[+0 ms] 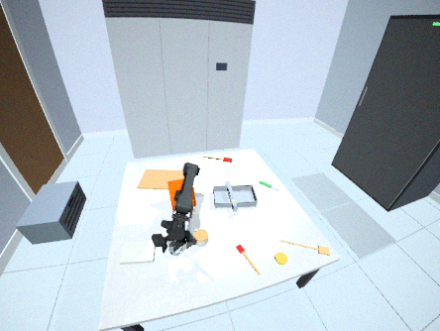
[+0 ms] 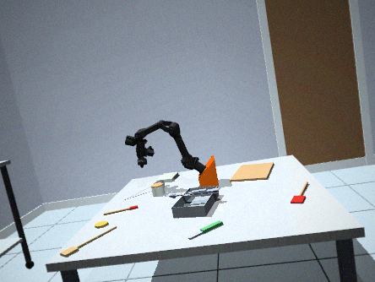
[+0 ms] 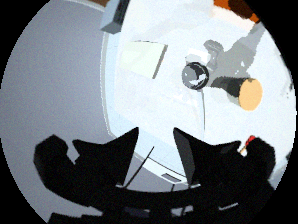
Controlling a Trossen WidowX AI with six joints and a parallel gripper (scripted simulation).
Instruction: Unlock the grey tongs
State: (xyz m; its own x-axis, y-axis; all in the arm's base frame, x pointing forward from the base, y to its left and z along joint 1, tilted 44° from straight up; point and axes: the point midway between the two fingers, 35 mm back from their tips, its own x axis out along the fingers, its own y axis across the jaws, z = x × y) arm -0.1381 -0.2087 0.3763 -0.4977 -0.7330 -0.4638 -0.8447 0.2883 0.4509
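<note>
Jaws (image 1: 174, 244) (image 2: 142, 164) stand partly open, holding nothing, above the table (image 1: 164, 292) (image 2: 253, 219) (image 3: 150, 105).

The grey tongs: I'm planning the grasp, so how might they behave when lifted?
The tongs look like slim, rigid metal, so they will probably stay stiff. Lying across the roasting tin with ends past its walls, they may pivot or tip if gripped off-centre. Their smooth-looking arms could slip between the fingers.

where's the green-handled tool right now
In the top view, the green-handled tool lies on the table just right of the roasting tin; in the exterior view, it's in front of the tin.
</note>
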